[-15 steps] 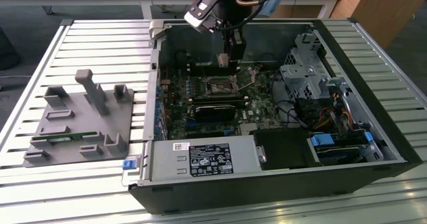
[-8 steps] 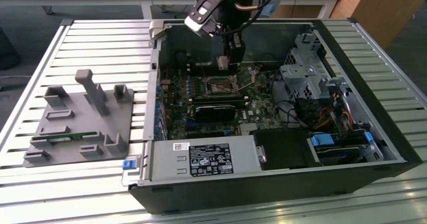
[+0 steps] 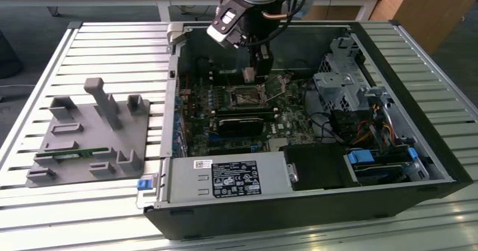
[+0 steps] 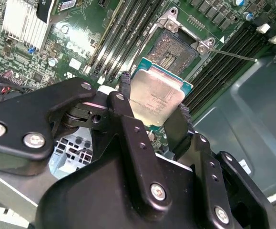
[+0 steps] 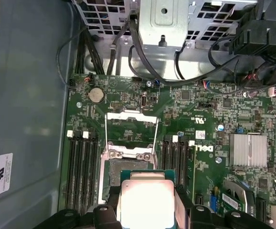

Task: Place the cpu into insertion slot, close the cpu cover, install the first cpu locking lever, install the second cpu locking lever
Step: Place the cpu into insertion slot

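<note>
In the exterior view, an open computer case point(image 3: 314, 206) lies on the slatted surface point(image 3: 112, 49). A grey fixture block point(image 3: 86, 133) sits beside it toward the exterior view's left. The arm reaches down into the case, and the tool point(image 3: 254, 74) hangs just above the insertion slot point(image 3: 247, 96) on the green board point(image 3: 224, 133).

In the second wrist view, the tool's black fingers point(image 4: 127, 93) clamp opposite edges of the cpu point(image 4: 157, 98), whose silver top faces the camera. The slot lies just beyond the chip with its dark centre uncovered. The cpu is not seated in it.

In the first wrist view, the cpu sits between the fingers over the slot's near edge. The cpu cover point(image 5: 130, 131) is swung open on the slot's far side. Long black memory slots point(image 5: 80, 171) flank the socket on both sides.
</note>
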Controlling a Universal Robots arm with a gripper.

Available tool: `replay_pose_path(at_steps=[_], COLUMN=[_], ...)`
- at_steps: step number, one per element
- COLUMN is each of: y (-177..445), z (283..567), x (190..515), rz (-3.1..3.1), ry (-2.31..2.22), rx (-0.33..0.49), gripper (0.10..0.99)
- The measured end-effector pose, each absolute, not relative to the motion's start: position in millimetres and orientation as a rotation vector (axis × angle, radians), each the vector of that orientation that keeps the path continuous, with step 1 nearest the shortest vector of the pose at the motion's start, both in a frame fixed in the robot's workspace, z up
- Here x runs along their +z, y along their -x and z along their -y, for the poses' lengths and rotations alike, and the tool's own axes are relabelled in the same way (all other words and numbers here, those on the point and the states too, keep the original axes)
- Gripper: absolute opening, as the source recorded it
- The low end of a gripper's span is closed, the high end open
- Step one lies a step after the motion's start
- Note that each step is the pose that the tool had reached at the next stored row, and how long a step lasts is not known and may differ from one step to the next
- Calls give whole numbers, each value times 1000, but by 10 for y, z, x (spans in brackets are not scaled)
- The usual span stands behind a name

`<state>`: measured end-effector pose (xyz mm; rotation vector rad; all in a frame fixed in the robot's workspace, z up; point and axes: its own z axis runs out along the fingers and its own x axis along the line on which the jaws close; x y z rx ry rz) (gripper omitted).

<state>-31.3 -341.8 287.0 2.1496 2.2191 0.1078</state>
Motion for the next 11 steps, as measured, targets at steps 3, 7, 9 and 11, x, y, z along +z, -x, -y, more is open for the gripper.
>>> replay_pose_path(at_steps=[3,7,9,11], y=[313,313,313,313], z=[3418,3418,3418,3418], x=[2831,2781,2760,2737], rz=[-2219,-2219,-2217,-2215], ry=[-2150,-2150,-2148,-2146], rx=[108,108,111,114], gripper=[533,533,533,533])
